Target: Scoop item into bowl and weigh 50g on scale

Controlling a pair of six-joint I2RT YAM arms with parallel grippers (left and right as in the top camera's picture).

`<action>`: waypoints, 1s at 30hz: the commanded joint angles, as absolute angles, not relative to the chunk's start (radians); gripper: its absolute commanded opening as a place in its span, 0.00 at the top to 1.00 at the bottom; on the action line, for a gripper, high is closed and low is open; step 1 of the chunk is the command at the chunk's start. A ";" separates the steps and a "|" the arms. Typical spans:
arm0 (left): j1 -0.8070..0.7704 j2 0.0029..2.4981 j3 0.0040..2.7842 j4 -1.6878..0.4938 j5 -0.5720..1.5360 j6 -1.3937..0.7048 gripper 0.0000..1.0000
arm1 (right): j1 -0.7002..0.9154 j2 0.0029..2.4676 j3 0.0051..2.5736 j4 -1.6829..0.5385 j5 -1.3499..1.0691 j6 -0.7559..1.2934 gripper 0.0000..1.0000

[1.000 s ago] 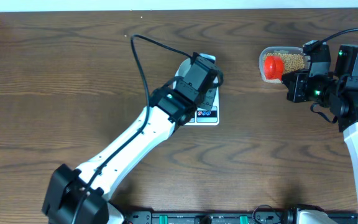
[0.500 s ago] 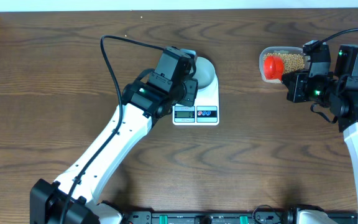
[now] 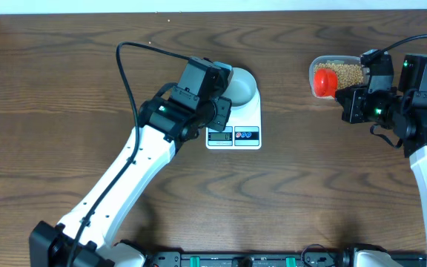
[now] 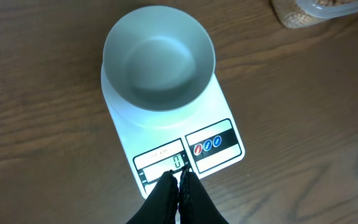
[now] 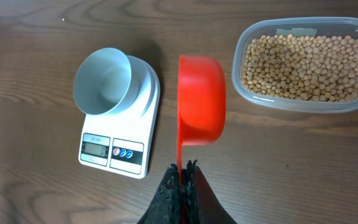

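- The beans lie in a loose heap inside the clear tub, well apart from the scale.
- The bowl stands empty on the scale, behind its display (the digits are hard to read).
- The red scoop hangs over the tub's end nearest the scale; the right gripper pinches its thin handle.
- The left gripper, fingertips pressed together and holding nothing, is well above the scale.

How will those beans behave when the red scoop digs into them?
Probably loose and free-flowing: the beans are small, round and separate, so they may roll off the red scoop if it tilts. The clear tub looks light and might slide when pushed.
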State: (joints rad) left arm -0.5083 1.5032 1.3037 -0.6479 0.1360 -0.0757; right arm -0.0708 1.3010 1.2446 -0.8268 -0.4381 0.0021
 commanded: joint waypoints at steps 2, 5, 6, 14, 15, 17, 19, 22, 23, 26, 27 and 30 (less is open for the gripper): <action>-0.504 1.483 1.306 -0.659 0.154 0.025 0.93 | -0.077 1.293 1.266 -0.830 -0.455 -0.017 0.99; -0.503 1.483 1.304 -0.674 0.146 0.060 0.93 | -0.077 1.293 1.266 -0.831 -0.455 -0.017 0.99; -0.498 1.483 1.304 -0.680 0.146 0.060 0.93 | -0.077 1.293 1.266 -0.831 -0.455 -0.017 0.99; -0.472 1.483 1.304 -0.686 0.146 0.027 0.92 | -0.077 1.293 1.266 -0.831 -0.455 -0.017 0.99; -0.472 1.483 1.304 -0.686 0.146 0.012 0.93 | -0.077 1.293 1.266 -0.830 -0.455 -0.017 0.99; -0.472 1.483 1.304 -0.694 0.146 -0.031 0.93 | -0.077 1.293 1.266 -0.830 -0.455 -0.017 0.99; -0.472 1.483 1.304 -0.699 0.146 -0.032 0.93 | -0.077 1.293 1.266 -0.830 -0.455 -0.017 0.99; -0.472 1.483 1.304 -0.699 0.146 -0.032 0.84 | -0.077 1.293 1.266 -0.830 -0.455 -0.017 0.99; -0.472 1.483 1.304 -0.699 0.146 -0.032 0.83 | -0.077 1.293 1.266 -0.830 -0.455 -0.017 0.99; -0.472 1.483 1.304 -0.699 0.146 -0.032 0.72 | -0.077 1.293 1.266 -0.831 -0.455 -0.017 0.99; -0.472 1.483 1.304 -0.699 0.146 -0.032 0.70 | -0.077 1.293 1.266 -0.830 -0.455 -0.017 0.99; -0.472 1.483 1.304 -0.699 0.146 -0.032 0.65 | -0.077 1.293 1.266 -0.830 -0.455 -0.017 0.99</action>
State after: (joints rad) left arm -0.4747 1.4960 1.3037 -0.6975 0.1448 -0.0273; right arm -0.0708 1.3010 1.2446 -0.8291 -0.4408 0.0021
